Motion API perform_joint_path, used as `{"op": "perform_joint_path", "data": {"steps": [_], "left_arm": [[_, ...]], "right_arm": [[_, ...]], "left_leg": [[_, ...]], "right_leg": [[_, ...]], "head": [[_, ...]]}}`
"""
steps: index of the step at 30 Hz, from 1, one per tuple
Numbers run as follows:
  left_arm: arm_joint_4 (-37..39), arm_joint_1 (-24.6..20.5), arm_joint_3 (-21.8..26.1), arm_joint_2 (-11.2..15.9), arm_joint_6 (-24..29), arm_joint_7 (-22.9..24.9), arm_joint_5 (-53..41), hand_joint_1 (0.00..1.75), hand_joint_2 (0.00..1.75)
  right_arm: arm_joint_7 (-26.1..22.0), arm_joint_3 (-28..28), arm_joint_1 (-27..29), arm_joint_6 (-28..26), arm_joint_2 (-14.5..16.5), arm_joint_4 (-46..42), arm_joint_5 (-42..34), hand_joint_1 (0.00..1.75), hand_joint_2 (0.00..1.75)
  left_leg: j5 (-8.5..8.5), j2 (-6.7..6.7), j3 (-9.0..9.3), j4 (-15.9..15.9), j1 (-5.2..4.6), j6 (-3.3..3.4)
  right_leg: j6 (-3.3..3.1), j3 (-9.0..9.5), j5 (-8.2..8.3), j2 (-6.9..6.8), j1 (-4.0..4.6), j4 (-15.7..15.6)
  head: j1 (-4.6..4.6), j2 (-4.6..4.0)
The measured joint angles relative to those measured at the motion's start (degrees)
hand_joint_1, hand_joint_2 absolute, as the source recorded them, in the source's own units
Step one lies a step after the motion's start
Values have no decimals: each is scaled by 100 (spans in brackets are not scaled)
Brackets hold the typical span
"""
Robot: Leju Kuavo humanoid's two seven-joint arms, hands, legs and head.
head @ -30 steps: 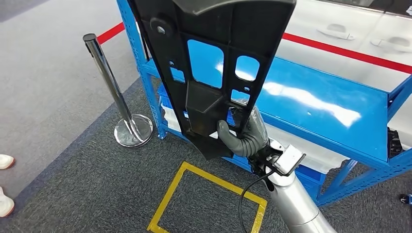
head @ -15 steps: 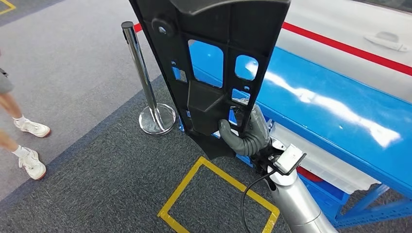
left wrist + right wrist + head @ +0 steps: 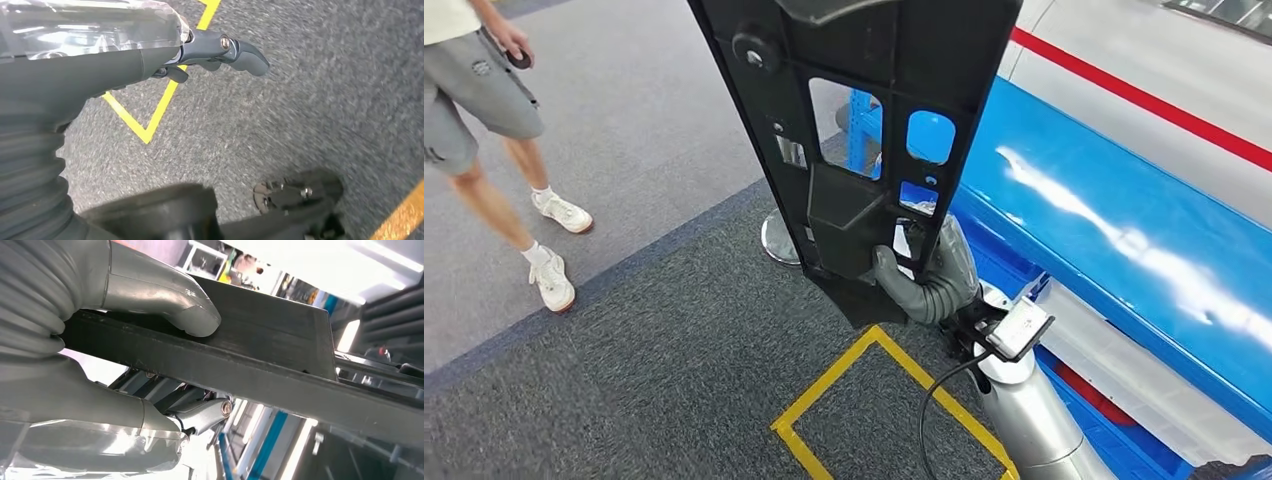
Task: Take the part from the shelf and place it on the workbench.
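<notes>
Our right hand (image 3: 927, 280) grips the black plastic part (image 3: 864, 140) near its narrow lower end and holds it upright, above the grey carpet (image 3: 654, 380) and just beside the blue shelf (image 3: 1114, 230); in the right wrist view the grey thumb (image 3: 175, 302) presses on one face of the part's edge (image 3: 260, 360), the darker fingers (image 3: 200, 415) behind it. Our left hand (image 3: 220, 50) hangs over the carpet holding nothing, fingers slightly curled and apart. A yellow floor marking (image 3: 864, 385) lies below the part; a person (image 3: 484, 110) stands well apart from the shelf
</notes>
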Motion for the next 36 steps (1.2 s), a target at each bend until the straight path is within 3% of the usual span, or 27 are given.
{"op": "perform_joint_path", "data": {"steps": [2, 3, 4, 5, 6, 7, 9, 11, 13, 15, 17, 19, 20, 21, 22, 24, 26, 28, 30, 32, 34, 35, 36], "left_arm": [[0, -28, 0, -2, -1, 1, -3, 0, 175], [0, -40, 0, -3, -1, 1, -4, 0, 175], [0, -43, 0, -4, -2, 1, -4, 0, 175], [0, -42, 0, -5, -2, 1, -4, 0, 175], [0, -40, 0, -5, -2, 1, -4, 0, 175], [0, -40, 0, -7, -2, 1, -5, 0, 175], [0, -49, -2, -14, -2, 5, -16, 0, 175], [0, -53, -5, -17, 7, 27, -42, 0, 175], [0, -38, -8, -16, 22, 54, -61, 0, 175], [0, -25, -11, -15, 33, 67, -67, 0, 175], [0, -35, -17, -15, 42, 73, -75, 0, 175], [0, -50, -23, -17, 52, 83, -83, 0, 175], [0, -52, -25, -17, 60, 90, -84, 0, 175], [0, -51, -26, -17, 63, 99, -87, 0, 175], [0, -48, -26, -16, 68, 107, -94, 0, 175], [0, -46, -27, -16, 73, 116, -112, 0, 175], [0, -56, -31, -22, 73, 119, -127, 0, 175], [0, -45, -33, -23, 70, 121, -134, 0, 175], [0, -19, -33, -17, 60, 129, -134, 0, 175], [0, -34, -33, -15, 42, 136, -134, 0, 175], [0, -59, -34, -20, 24, 136, -132, 0, 175], [0, -56, -35, -22, 15, 138, -129, 0, 175], [0, -46, -35, -23, 9, 143, -126, 0, 175]], "right_arm": [[4, -10, 12, 1, -1, -13, 14, 164, 175], [3, -15, 24, 1, -2, -15, 16, 164, 175], [3, -20, 37, 2, -2, -14, 19, 164, 175], [4, -22, 48, 3, -2, -14, 20, 164, 175], [4, -24, 53, 6, -2, -14, 22, 164, 175], [5, -28, 53, 10, -2, -16, 26, 164, 175], [4, -44, 52, 22, -2, -26, 33, 164, 175], [8, -65, 58, 42, -2, -40, 42, 164, 175], [11, -76, 60, 56, -1, -52, 50, 164, 175], [10, -78, 56, 60, 2, -66, 53, 164, 175], [11, -86, 69, 60, 2, -86, 55, 164, 175], [12, -93, 102, 60, 2, -97, 60, 164, 175], [13, -94, 120, 61, 2, -97, 62, 164, 175], [15, -95, 137, 61, 2, -101, 66, 164, 175], [17, -95, 148, 62, 2, -106, 69, 164, 175], [20, -101, 163, 62, 1, -130, 73, 164, 175], [21, -115, 173, 62, -1, -155, 76, 164, 175], [26, -123, 188, 62, -1, -173, 81, 164, 175], [28, -126, 198, 63, 0, -197, 88, 164, 175], [25, -138, 206, 63, -2, -217, 91, 164, 175], [30, -149, 233, 62, -5, -222, 92, 164, 175], [33, -151, 250, 62, -6, -222, 92, 164, 175], [36, -151, 263, 62, -7, -221, 93, 164, 175]], "left_leg": [[22, -117, 3, -13, 6, 41], [25, -183, 1, -10, 2, 50], [26, -256, 0, -5, -1, 53], [26, -333, 0, 4, -2, 53], [24, -414, 1, 17, 0, 49], [18, -496, 2, 36, 4, 40], [0, -646, -24, 87, 8, 3], [7, -767, -87, 118, 20, -63], [25, -853, -134, 112, 38, -141], [-85, -644, -213, 265, 19, -197], [-408, -317, -481, 857, 10, -229], [-699, -218, -823, 1599, 32, -253], [-722, -204, -895, 1772, 38, -258], [-625, -185, -833, 1686, 39, -256], [-453, -138, -657, 1383, 36, -241], [-177, 118, -192, 534, -14, -175], [-154, 295, 25, 113, -77, -84], [-175, 191, 59, 62, -86, -6], [-164, 52, 159, 2, -61, 53], [-173, -78, 250, -29, -37, 98], [-200, -236, 276, -21, -30, 117], [-218, -322, 294, -15, -30, 116], [-242, -410, 317, -6, -28, 109]], "right_leg": [[24, -305, -368, 301, -23, 682], [30, -502, -533, 376, -25, 1091], [34, -652, -602, 406, -25, 1382], [34, -715, -564, 417, -26, 1479], [28, -661, -410, 432, -30, 1330], [20, -510, -184, 474, -37, 984], [2, -170, 134, 705, -66, 217], [-10, -49, 181, 858, -69, -87], [-50, -45, 195, 769, -64, -119], [-126, -17, 217, 636, -74, -172], [-192, 6, 214, 480, -54, -202], [-221, 13, 182, 313, -26, -198], [-224, 22, 161, 232, -19, -195], [-221, 41, 135, 155, -15, -192], [-213, 70, 110, 81, -13, -190], [-179, 141, 60, -52, 4, -187], [-119, 188, 23, -166, 27, -191], [-46, 232, 26, -255, 22, -145], [15, 207, -44, -120, -22, 40], [53, -83, -301, 203, -61, 540], [78, -552, -544, 382, -73, 1210], [86, -726, -541, 403, -75, 1389], [89, -799, -418, 413, -77, 1363]], "head": [[1, 0], [1, 0], [1, 0], [1, 0], [1, 0], [1, 0], [2, 0], [1, 0], [0, 0], [-1, 0], [-2, 0], [-2, 0], [-2, 0], [-2, 0], [-2, 0], [-2, 0], [-1, 0], [-1, 0], [-1, 0], [1, 0], [3, 0], [3, 0], [4, 0]]}}
